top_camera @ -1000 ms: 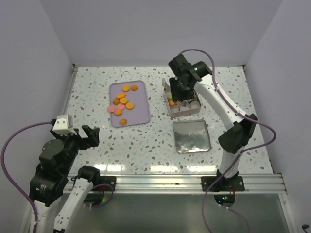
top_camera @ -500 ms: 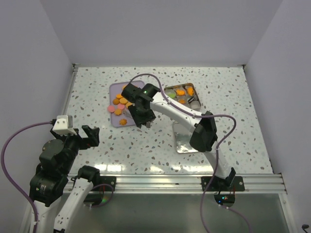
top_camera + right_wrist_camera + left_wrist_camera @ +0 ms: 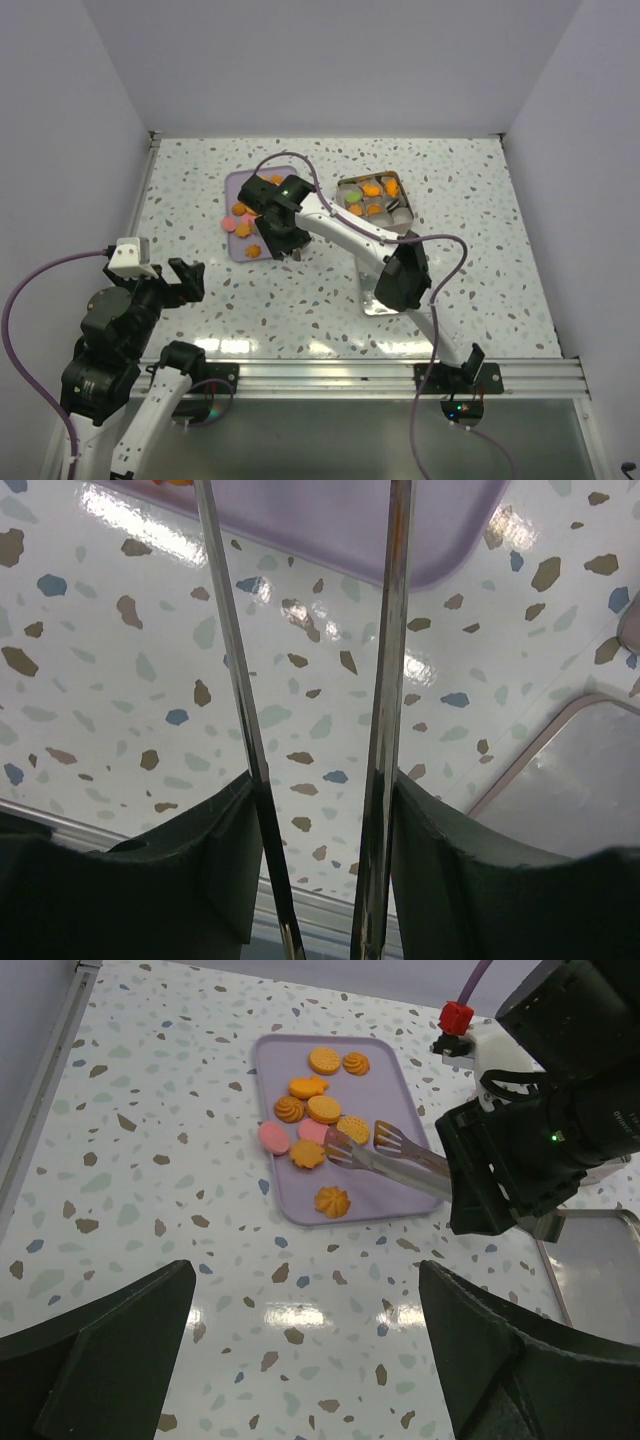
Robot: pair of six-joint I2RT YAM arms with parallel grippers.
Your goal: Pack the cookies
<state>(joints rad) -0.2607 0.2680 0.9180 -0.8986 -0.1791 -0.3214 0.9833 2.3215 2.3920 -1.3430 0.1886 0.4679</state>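
Note:
Several cookies (image 3: 322, 1110), mostly orange with two pink, lie on the lilac tray (image 3: 380, 1185); the same group of cookies (image 3: 243, 212) shows in the top view. More cookies (image 3: 368, 190) sit in the square metal tin (image 3: 398, 222). My right gripper (image 3: 272, 228) is shut on metal tongs (image 3: 385, 1155), whose two arms (image 3: 232, 680) run between its fingers. The tong tips stand apart, low over the tray, just right of the pink cookies and holding nothing. My left gripper (image 3: 305, 1360) hangs open over bare table at the near left.
The tin's flat lid (image 3: 372, 298) lies on the table in front of the tin, partly under my right arm. White walls close in the table on three sides. A metal rail runs along the near edge.
My right arm has swung left with the tongs, from over the tin to over the tray. The left arm has not moved.

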